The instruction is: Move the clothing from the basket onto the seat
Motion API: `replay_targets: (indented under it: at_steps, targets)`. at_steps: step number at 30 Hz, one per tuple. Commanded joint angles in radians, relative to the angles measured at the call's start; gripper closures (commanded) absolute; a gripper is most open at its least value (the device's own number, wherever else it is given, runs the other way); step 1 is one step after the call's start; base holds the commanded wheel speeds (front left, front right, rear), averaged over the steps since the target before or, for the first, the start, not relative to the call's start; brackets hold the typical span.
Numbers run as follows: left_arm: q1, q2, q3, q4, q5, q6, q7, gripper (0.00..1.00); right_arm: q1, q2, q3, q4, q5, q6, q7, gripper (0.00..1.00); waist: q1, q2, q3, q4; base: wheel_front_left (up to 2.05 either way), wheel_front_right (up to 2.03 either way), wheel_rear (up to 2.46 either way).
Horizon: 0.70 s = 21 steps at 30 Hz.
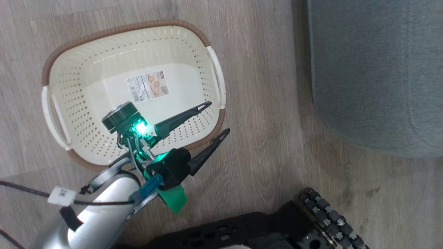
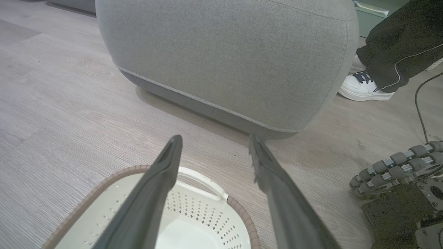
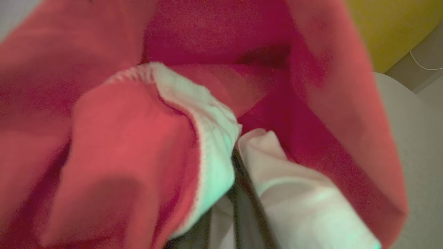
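The cream basket point(image 1: 121, 29) with its brown rim stands on the wood floor, and only its label sticker point(image 1: 148, 86) lies inside. My left gripper point(image 1: 218, 117) hangs open over the basket's right end, one finger inside the rim and one outside. In the left wrist view the same gripper point(image 2: 215, 140) points over the basket point(image 2: 114, 176) at the grey seat point(image 2: 225, 58). The seat point(image 1: 373, 69) fills the upper right of the head view. Red and white clothing point(image 3: 121, 138) is bunched around my right gripper point(image 3: 238, 180), which is shut on it.
My base with its roller wheel point(image 1: 322, 214) sits just below the seat. A person's white shoe point(image 2: 363, 88) and dark trouser leg stand beside the seat's far corner, with a black cable point(image 2: 418, 107) on the floor. Something yellow point(image 3: 391, 27) lies behind the clothing.
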Motion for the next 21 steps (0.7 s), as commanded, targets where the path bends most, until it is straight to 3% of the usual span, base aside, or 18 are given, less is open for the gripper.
replay_targets:
  at_steps: [1, 14, 19, 21]
  targets:
    - [0.001, 0.001, 0.03, -0.028, 0.002, -0.001, -0.005, 0.0, 0.003, -0.033, -0.001, -0.003, 0.008, 0.0, -0.017, 0.0, 0.0, 0.0, -0.012, -0.005, 0.0, 0.0, 0.0]
    - [0.028, -0.08, 0.043, 0.014, -0.014, 0.001, -0.005, 0.0, 0.095, -0.018, 0.112, 0.04, -0.004, 0.0, -0.116, 0.0, 0.0, 0.0, -0.205, -0.039, 0.0, 0.0, 0.0]
    - [0.053, -0.127, 0.063, 0.032, -0.02, 0.003, -0.005, 0.0, 0.167, -0.023, 0.188, -0.01, 0.036, 0.0, -0.142, 0.0, 0.0, 0.0, -0.314, -0.037, 0.0, 0.0, 0.0]
    - [0.08, -0.153, 0.071, 0.042, -0.022, 0.004, -0.005, 0.0, 0.228, -0.023, 0.239, -0.082, 0.094, 0.0, -0.15, 0.0, 0.0, 0.0, -0.384, -0.028, 0.0, 0.0, 0.0]
